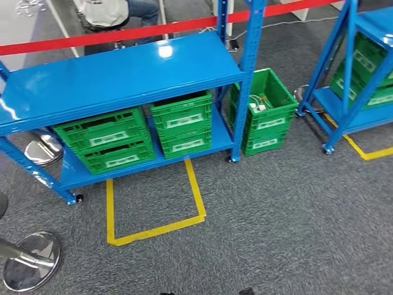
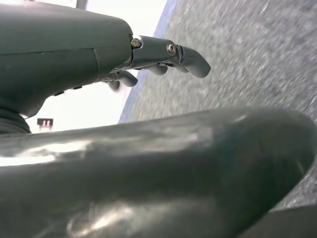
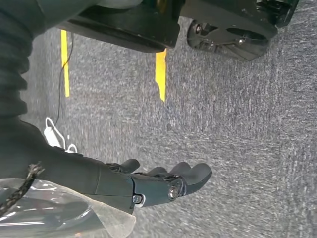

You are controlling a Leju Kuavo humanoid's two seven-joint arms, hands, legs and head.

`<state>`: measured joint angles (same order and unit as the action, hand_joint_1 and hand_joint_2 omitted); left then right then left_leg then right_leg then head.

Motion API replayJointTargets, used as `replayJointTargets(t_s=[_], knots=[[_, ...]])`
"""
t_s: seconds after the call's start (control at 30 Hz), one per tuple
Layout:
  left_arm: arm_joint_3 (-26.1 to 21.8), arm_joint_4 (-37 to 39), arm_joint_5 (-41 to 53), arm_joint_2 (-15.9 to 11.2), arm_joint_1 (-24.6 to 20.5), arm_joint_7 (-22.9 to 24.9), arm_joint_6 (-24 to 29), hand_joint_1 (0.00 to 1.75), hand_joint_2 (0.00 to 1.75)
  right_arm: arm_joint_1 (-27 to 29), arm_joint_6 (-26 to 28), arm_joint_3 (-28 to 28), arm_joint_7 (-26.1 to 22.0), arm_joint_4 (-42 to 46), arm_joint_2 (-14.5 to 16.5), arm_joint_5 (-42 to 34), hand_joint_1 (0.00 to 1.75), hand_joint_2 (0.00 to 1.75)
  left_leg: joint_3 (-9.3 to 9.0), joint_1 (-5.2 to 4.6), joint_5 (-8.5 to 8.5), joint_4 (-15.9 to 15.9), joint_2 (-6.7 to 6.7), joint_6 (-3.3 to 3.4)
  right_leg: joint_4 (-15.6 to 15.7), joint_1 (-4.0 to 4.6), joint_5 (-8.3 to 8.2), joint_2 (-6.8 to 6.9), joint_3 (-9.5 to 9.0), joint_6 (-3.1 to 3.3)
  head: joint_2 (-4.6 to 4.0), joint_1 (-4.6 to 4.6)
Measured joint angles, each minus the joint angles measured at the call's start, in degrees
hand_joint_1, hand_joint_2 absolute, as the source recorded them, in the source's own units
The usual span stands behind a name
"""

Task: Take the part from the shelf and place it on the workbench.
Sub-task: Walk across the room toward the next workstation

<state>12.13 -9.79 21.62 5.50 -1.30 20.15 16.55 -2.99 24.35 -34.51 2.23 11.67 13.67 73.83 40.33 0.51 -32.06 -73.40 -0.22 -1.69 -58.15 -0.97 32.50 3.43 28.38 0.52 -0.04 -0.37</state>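
A blue shelf (image 1: 116, 77) stands ahead with a bare top board. Its lower board holds four green crates (image 1: 107, 139) (image 1: 183, 124). A stack of two more green crates (image 1: 266, 110) sits on the floor beside the shelf post, with small white pieces (image 1: 257, 104) inside the top one; I cannot tell which item is the part. My left hand (image 2: 160, 57) hangs over grey carpet, fingers stretched out and holding nothing. My right hand (image 3: 157, 183) also hangs over carpet with straight fingers and nothing between them. A clear film (image 3: 56, 210) with a dark cord lies by its base.
A second blue shelf (image 1: 361, 61) with green crates stands at the right. A yellow tape outline (image 1: 153, 227) marks the carpet before the first shelf. A red barrier bar (image 1: 139, 29) runs behind it, a person (image 1: 111, 11) sits beyond. A chrome post base (image 1: 32, 259) is near left.
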Motion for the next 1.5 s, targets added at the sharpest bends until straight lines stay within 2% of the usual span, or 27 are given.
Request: replayJointTargets(t_s=[0.03, 0.1, 0.17, 0.23, 0.27, 0.3, 0.37, 0.43, 0.47, 0.5, 0.57, 0.6, 0.63, 0.67, 0.73, 0.8, 0.83, 0.93, 0.97, 1.0, 1.03, 1.07, 1.1, 1.13, 1.17, 1.27, 1.5], knots=[[0.0, 0.0, 0.0, 0.0, 0.1, 0.0, 0.0, 0.00, 0.00, 0.0, 0.0, 0.0, 0.0, 0.0, 0.0, 0.0, 0.00, 1.75, -1.54, -0.12, 2.09, 3.1, 0.57, 0.38, 0.0, 0.10, 0.23, 0.70, -0.31, -0.05, 0.00, 0.00], [0.0, 0.0, 0.0, -0.1, 0.0, 0.0, 0.0, 0.00, 0.00, 0.1, 0.0, 0.0, 0.0, 0.0, 0.0, 0.0, 0.00, 1.75, -4.95, -0.81, 4.89, 9.8, 3.38, 1.50, 0.0, 0.38, 0.75, 1.93, -0.56, -0.30, 0.00, -0.01], [0.0, 0.0, 0.0, -0.1, -0.2, 0.0, 0.0, 0.00, 0.00, 0.1, 0.0, 0.0, 0.1, 0.0, 0.0, 0.0, 0.00, 1.75, -6.38, -1.47, 4.84, 12.9, 5.27, 2.28, 0.1, 0.72, 1.18, 3.22, -0.57, -0.70, 0.00, 0.06], [0.0, 0.0, 0.0, -0.1, -0.2, 0.0, 0.0, 0.00, 0.00, 0.0, 0.0, 0.0, 0.1, 0.0, -0.1, 0.0, 0.00, 1.75, -6.55, -1.39, 4.60, 13.8, 4.19, 2.58, 0.4, 0.92, 1.49, 4.56, -1.35, -1.14, 0.00, 0.08], [-0.1, 0.0, 0.0, -0.1, -0.1, 0.0, 0.0, 0.00, 0.00, 0.0, 0.0, 0.0, 0.1, 0.0, -0.1, 0.1, 0.00, 1.75, -6.75, -1.18, 4.75, 14.2, 3.43, 2.74, 0.4, 0.88, 1.85, 4.01, -1.63, -1.41, 0.00, 0.18], [-0.1, 0.0, 0.0, -0.1, 0.0, 0.0, 0.0, 0.00, 0.00, 0.0, 0.0, 0.0, 0.1, 0.0, -0.1, 0.1, 0.00, 1.75, -6.95, -0.96, 4.94, 14.6, 2.70, 2.96, -0.6, 0.80, 2.60, 2.62, -1.45, -1.68, 0.00, 0.30], [-0.3, 0.0, 0.0, 0.0, -0.2, 0.0, 0.1, 0.00, 0.00, 0.0, 0.0, 0.0, 0.1, 0.1, -0.2, 0.1, 0.00, 0.87, -7.12, -0.67, 5.16, 15.0, 1.30, 3.29, -6.2, 0.53, 5.33, -1.30, 1.40, -2.13, 0.00, 0.63], [-0.3, 0.0, 0.1, 0.2, -0.4, 0.0, 0.1, 0.00, 0.00, -0.2, -0.1, 0.0, 0.2, 0.1, -0.3, 0.1, 0.00, 0.00, -7.07, -0.63, 5.11, 15.0, 0.07, 3.49, -13.2, 0.38, 7.44, -2.88, 5.45, -2.42, 0.00, 0.74], [-0.3, 0.0, 0.1, 0.2, -0.4, 0.0, 0.1, 0.00, 0.00, -0.2, 0.0, 0.0, 0.3, 0.1, -0.3, 0.1, 0.00, 0.00, -7.16, -0.60, 5.05, 15.0, -0.43, 3.51, -14.7, 0.33, 7.11, -3.06, 6.65, -2.55, 0.00, 0.73], [-0.3, 0.0, 0.2, 0.3, -0.3, 0.0, 0.1, 0.00, 0.00, -0.2, 0.0, 0.0, 0.3, 0.1, -0.4, 0.2, 0.00, 0.00, -7.29, -0.55, 4.96, 15.0, -0.90, 3.45, -14.1, 0.26, 5.69, -3.14, 6.96, -2.68, 0.00, 0.74], [-0.3, 0.0, 0.2, 0.4, -0.2, 0.0, 0.1, 0.00, 0.00, 0.0, 0.3, 0.0, 0.7, 0.1, -0.5, 0.3, 0.00, 0.00, -7.62, -0.39, 4.67, 14.8, -1.66, 3.02, -8.1, -0.01, 1.07, -3.34, 5.14, -2.95, 0.00, 0.74], [-0.4, 0.0, 0.3, 0.4, -0.2, 0.0, 0.1, 0.00, 0.00, 0.1, 0.5, 0.0, 1.0, 0.0, -0.5, 0.4, 0.00, 0.00, -7.64, -0.42, 4.48, 14.6, -1.92, 2.68, -4.8, -0.09, -0.53, -3.62, 3.97, -3.06, 0.00, 0.83], [-0.4, 0.0, 0.4, 0.3, -0.3, 0.0, 0.1, 0.00, 0.00, 0.2, 0.8, 0.0, 1.5, 0.0, -0.5, 0.5, 0.00, 0.44, -7.52, -0.49, 4.39, 14.4, -2.08, 2.33, -2.4, -0.14, -1.35, -3.91, 3.04, -2.90, 0.00, 0.82], [-0.5, 0.0, 0.5, 0.3, -0.3, 0.0, 0.1, 0.00, 0.00, 0.3, 1.1, 0.0, 1.9, 0.0, -0.5, 0.6, 0.00, 0.87, -7.33, -0.58, 4.37, 14.2, -2.17, 2.03, -1.3, -0.10, -1.38, -4.18, 2.60, -2.65, 0.00, 0.80], [-0.7, 0.0, 0.5, 0.3, -0.3, 0.0, 0.1, 0.00, 0.00, 0.3, 1.4, 0.0, 2.4, 0.0, -0.6, 0.9, 0.00, 1.75, -7.05, -0.59, 4.49, 14.1, -2.25, 1.63, -1.0, -0.03, -1.25, -4.29, 2.42, -1.84, 0.00, 0.64], [-0.9, 0.0, 0.5, 0.3, -0.3, 0.0, 0.1, 0.00, 0.00, 0.3, 1.6, 0.0, 2.7, 0.0, -0.6, 1.3, 0.00, 1.75, -6.69, -0.51, 3.63, 13.1, -1.73, 1.16, -0.8, -0.15, -1.37, -4.07, 2.32, -1.21, 0.00, 0.40], [-1.0, 0.0, 0.5, 0.3, -0.4, 0.0, 0.1, 0.00, 0.00, 0.3, 1.7, 0.0, 2.9, 0.0, -0.6, 1.5, 0.00, 1.75, -5.92, -0.48, 2.43, 11.2, -1.31, 0.87, -0.8, -0.24, -1.40, -3.87, 2.24, -0.87, 0.00, 0.24], [-1.0, 0.0, 0.7, 0.4, -0.4, 0.0, 0.1, 0.00, 0.00, 0.0, 1.8, 0.0, 3.6, 0.0, -0.6, 2.0, 0.00, 1.75, -1.29, -0.31, -2.24, 1.0, -0.40, 0.26, -0.7, -0.14, -1.22, -3.20, 2.11, -0.24, 0.00, -0.12], [-1.0, 0.0, 0.8, 0.4, -0.3, 0.0, 0.1, 0.00, 0.00, 0.0, 1.7, 0.0, 3.9, 0.0, -0.6, 2.1, 0.00, 1.75, -0.23, -0.28, -2.64, -1.2, -0.34, 0.25, -0.7, -0.09, -1.13, -3.02, 2.02, -0.15, 0.00, -0.12], [-1.0, 0.0, 0.9, 0.4, -0.3, 0.0, 0.1, 0.00, 0.00, 0.1, 1.6, 0.0, 4.1, 0.0, -0.7, 2.2, 0.00, 1.75, -0.11, -0.27, -1.89, -1.4, -0.32, 0.34, -0.8, -0.05, -1.04, -2.92, 1.88, -0.04, 0.00, -0.11], [-1.0, 0.0, 1.0, 0.4, -0.3, 0.0, 0.1, 0.00, 0.00, 0.1, 1.4, 0.1, 4.3, 0.0, -0.7, 2.3, 0.00, 1.75, -0.98, -0.21, -0.12, 0.5, -0.29, 0.32, -0.8, -0.04, -0.94, -2.86, 1.68, 0.08, 0.00, -0.10], [-1.0, 0.0, 1.1, 0.4, -0.2, 0.0, 0.1, 0.00, 0.00, 0.1, 1.2, 0.1, 4.4, 0.0, -0.7, 2.4, 0.00, 1.75, -2.59, -0.07, 2.26, 4.0, -0.23, 0.11, -0.8, -0.03, -0.78, -2.86, 1.44, 0.17, 0.00, -0.10], [-1.0, 0.0, 1.1, 0.4, -0.2, 0.0, 0.2, 0.00, 0.00, 0.1, 1.1, 0.1, 4.6, 0.0, -0.8, 2.5, 0.00, 1.75, -4.29, 0.02, 3.93, 7.7, -0.18, -0.42, -0.8, 0.13, -0.58, -2.91, 1.42, 0.17, 0.00, -0.17], [-1.0, 0.0, 1.1, 0.5, -0.3, -0.1, 0.2, 0.00, 0.00, 0.1, 1.0, 0.1, 4.7, 0.0, -0.9, 2.6, 0.00, 1.75, -5.81, 0.15, 4.69, 10.9, -0.11, -0.82, -0.9, 0.34, -0.36, -2.97, 1.37, 0.10, 0.00, -0.30], [-1.0, 0.0, 1.1, 0.6, -0.4, -0.1, 0.3, 0.00, 0.00, 0.1, 1.0, 0.2, 4.9, 0.0, -1.0, 2.7, 0.00, 1.75, -6.69, 0.18, 4.91, 12.9, -0.06, -0.68, -1.0, 0.58, -0.22, -3.02, 1.42, -0.07, 0.00, -0.33], [-1.0, 0.0, 1.2, 0.6, -0.4, -0.2, 0.5, 0.00, 0.00, 0.2, 0.6, 0.2, 5.1, 0.0, -1.1, 2.6, 0.00, 1.75, -7.05, 0.07, 4.31, 13.8, -0.06, 0.26, -0.9, 0.86, -0.18, -3.00, 1.42, -0.40, 0.00, -0.10], [-1.1, 0.0, 1.2, 0.4, -0.4, -0.6, 0.5, 0.00, 0.00, 0.2, -0.2, 0.2, 4.6, 0.0, -1.2, 2.5, 0.00, 1.75, -7.16, -0.14, 4.00, 13.8, -0.07, 0.61, -0.4, 0.69, -0.30, -3.00, 1.42, -0.77, 0.00, -0.07]])
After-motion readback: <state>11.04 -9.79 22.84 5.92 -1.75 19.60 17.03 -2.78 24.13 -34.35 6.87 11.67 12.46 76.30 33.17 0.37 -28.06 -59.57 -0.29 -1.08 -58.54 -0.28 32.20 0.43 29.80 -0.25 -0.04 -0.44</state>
